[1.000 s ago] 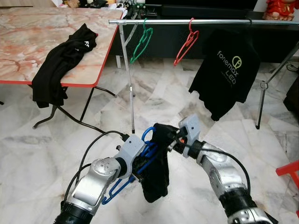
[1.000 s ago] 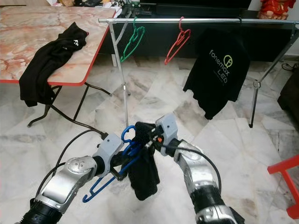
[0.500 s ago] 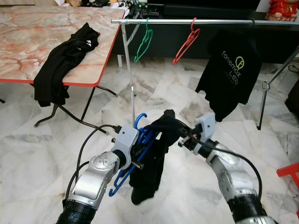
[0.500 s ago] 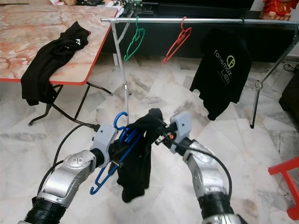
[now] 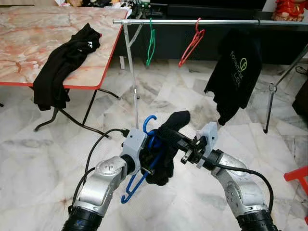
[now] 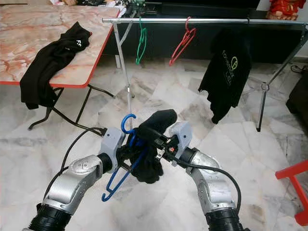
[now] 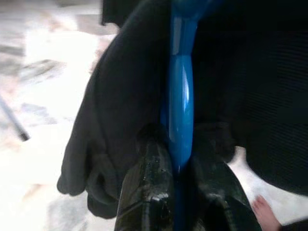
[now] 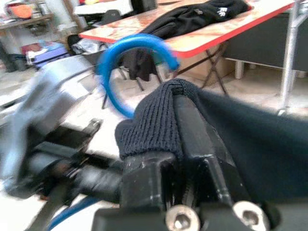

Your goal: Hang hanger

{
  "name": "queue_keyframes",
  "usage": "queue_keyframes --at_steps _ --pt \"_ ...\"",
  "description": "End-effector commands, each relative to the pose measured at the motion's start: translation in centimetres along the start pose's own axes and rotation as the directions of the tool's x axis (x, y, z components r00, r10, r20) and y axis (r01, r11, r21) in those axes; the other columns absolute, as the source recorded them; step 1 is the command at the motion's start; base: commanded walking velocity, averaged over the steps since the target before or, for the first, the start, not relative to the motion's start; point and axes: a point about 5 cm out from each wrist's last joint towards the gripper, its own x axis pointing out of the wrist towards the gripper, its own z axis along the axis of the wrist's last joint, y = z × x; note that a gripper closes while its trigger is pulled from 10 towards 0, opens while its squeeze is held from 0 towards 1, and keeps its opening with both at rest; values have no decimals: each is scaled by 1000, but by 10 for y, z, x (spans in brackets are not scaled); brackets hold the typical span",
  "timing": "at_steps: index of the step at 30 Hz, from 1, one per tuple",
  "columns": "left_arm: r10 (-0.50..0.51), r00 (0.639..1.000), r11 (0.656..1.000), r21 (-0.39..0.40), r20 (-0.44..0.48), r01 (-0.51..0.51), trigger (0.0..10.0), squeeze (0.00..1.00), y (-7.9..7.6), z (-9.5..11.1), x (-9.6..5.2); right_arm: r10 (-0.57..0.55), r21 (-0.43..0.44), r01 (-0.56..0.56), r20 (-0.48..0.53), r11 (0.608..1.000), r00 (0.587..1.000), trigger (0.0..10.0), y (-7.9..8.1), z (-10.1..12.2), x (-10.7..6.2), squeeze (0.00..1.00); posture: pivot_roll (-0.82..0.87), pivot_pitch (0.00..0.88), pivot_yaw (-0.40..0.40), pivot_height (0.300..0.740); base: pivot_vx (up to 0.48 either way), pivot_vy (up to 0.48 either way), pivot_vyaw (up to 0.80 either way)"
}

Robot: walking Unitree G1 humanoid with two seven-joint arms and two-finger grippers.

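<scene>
The left tool [image 5: 144, 161] is clamped on the blue hanger [image 5: 144, 159], held low above the floor, well short of the rail [image 5: 202, 21]. The right tool [image 5: 185, 149] pinches the black shirt [image 5: 166, 149] draped over it. The dressing step looks unfinished; next, the hook must rise to the rail.

Table [image 5: 29, 43] left; rack [image 5: 211, 22] behind; hanger [image 5: 144, 159] front, between end effectors.

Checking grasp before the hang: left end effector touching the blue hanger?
Touching. The left wrist view shows the left end effector with both black fingers pressed against the blue hanger, no gap.
</scene>
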Motion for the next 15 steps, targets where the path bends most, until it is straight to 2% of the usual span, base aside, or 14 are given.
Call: queue_keyframes --at_steps 1,4,9,10,11,12,15 --pt "-72 997 997 -2 23 72 10000 0 -12 4 1 -1 -32 1 22 999 1000 10000 -3 10 4 0 68 176 -50 740 0 0 0" --pt "-67 997 998 -14 34 68 10000 0 -13 5 1 62 -50 -61 1 997 998 10000 2 13 6 0 69 175 -51 740 0 0 0" --pt "-111 991 992 -45 69 115 10000 0 -17 9 0 32 -70 -34 -36 997 999 10000 -2 11 5 0 69 177 -54 740 0 0 0" --pt "-108 992 993 -48 72 111 10000 0 -17 10 0 42 -63 -45 -49 997 998 10000 -1 10 4 494 67 180 -55 740 0 0 0" --pt "-102 992 993 -51 79 106 10000 0 -17 10 -1 54 -55 -57 -64 997 997 10000 0 8 3 686 67 180 -55 740 0 0 0" --pt "-95 992 993 -56 86 100 10000 0 -16 11 -1 56 -56 -60 -69 997 996 10000 1 8 2 1000 65 183 -55 740 0 0 0" --pt "-64 992 995 -74 113 72 10000 0 -12 14 -1 75 -63 -80 -90 995 993 10000 5 6 -1 1000 65 183 -56 740 0 0 0"
